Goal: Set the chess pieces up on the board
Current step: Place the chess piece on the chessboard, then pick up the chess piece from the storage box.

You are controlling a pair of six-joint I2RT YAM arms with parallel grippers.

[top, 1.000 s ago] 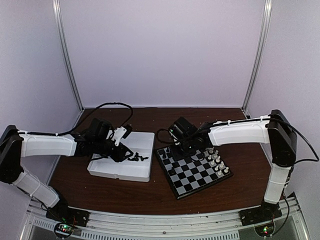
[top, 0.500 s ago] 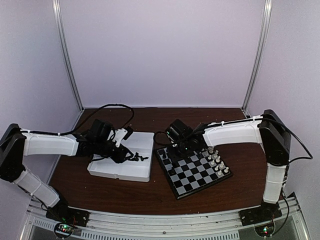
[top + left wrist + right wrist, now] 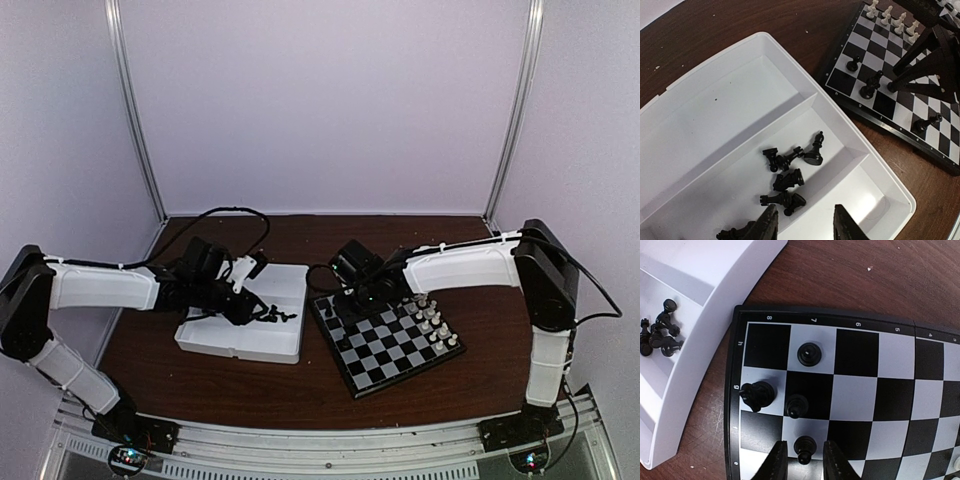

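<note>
Since the earlier frame the right arm has swung a little to the left. The right hand [image 3: 362,293] now hangs over the far left corner of the board [image 3: 398,345]. The left arm has shifted only slightly, and the left hand [image 3: 246,306] stays over the white tray [image 3: 238,345].

In the right wrist view the right hand [image 3: 805,461] is only narrowly apart. Its fingers [image 3: 777,462] stand on both sides of a small black pawn [image 3: 805,448], which is upright on a light square in the edge rows of the board. A thin gap shows on each side of the pawn, so the hand does not grip it.

Three more black chess pieces [image 3: 796,405] stand upright on the squares just beyond, all close to that same corner. Another stands nearer the front along the left edge of the board, and the rest of the black chess pieces lie on their sides in a loose heap in the middle compartment of the tray.

The left hand [image 3: 805,227] is spread wide just above this heap, and one fingertip [image 3: 767,226] is near the closest fallen piece.

The white pieces [image 3: 432,322] stand in rows along the right side of the board. Board and tray rest side by side on the brown surface [image 3: 300,392], near each other but apart.
</note>
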